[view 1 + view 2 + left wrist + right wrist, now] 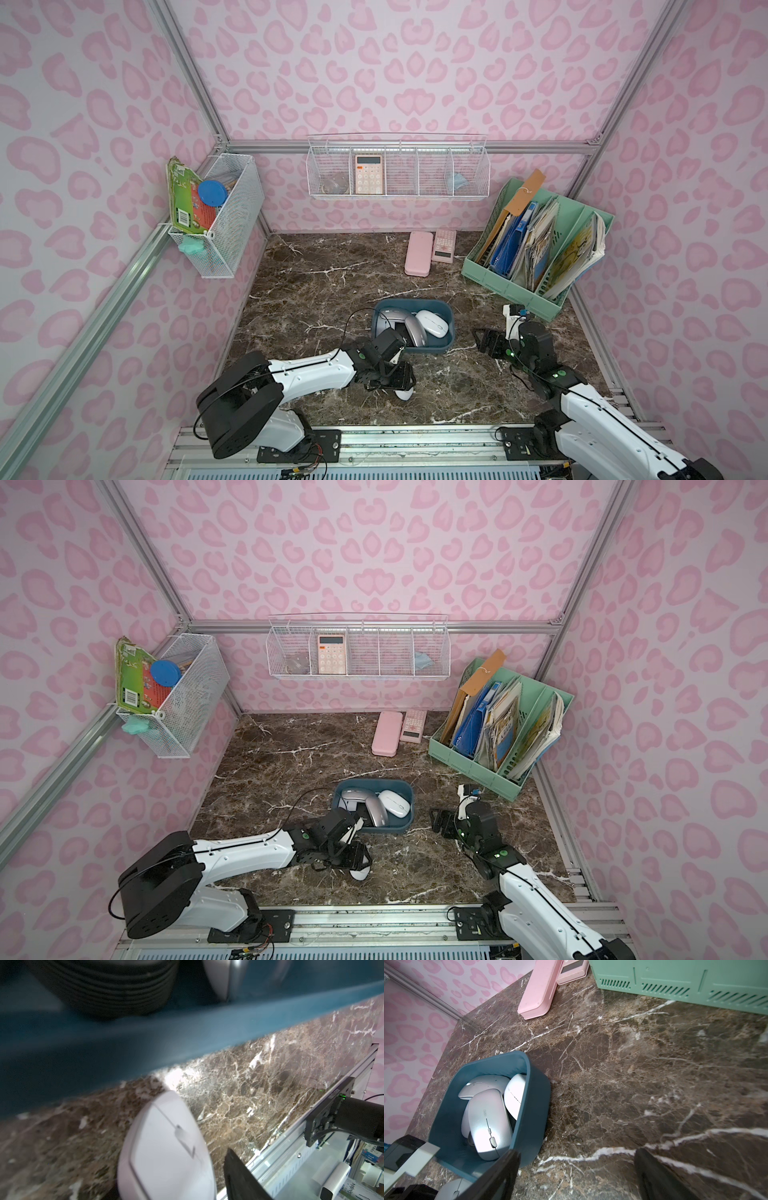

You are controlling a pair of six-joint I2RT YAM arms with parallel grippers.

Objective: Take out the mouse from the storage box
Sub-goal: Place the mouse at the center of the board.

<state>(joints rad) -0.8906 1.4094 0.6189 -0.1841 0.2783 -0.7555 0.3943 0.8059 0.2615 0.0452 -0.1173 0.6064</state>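
Observation:
The dark teal storage box (432,348) (390,828) (537,1093) stands mid-table with a white mouse (432,323) (513,1097) and two silver mice (415,330) (488,1124) inside. Another white mouse (404,394) (359,874) (166,1147) lies on the marble just in front of the box. My left gripper (395,384) is over it, jaws open. In the left wrist view one black finger (239,1176) stands apart from the mouse; the other finger is hidden. My right gripper (484,336) (576,1153) is open and empty, just right of the box.
A mint-green file rack (519,286) full of folders stands at the back right. A pink case (419,253) and a pink calculator (444,246) lie at the back wall. White wire baskets (397,170) (220,224) hang on the walls. A metal rail (415,440) runs along the front edge.

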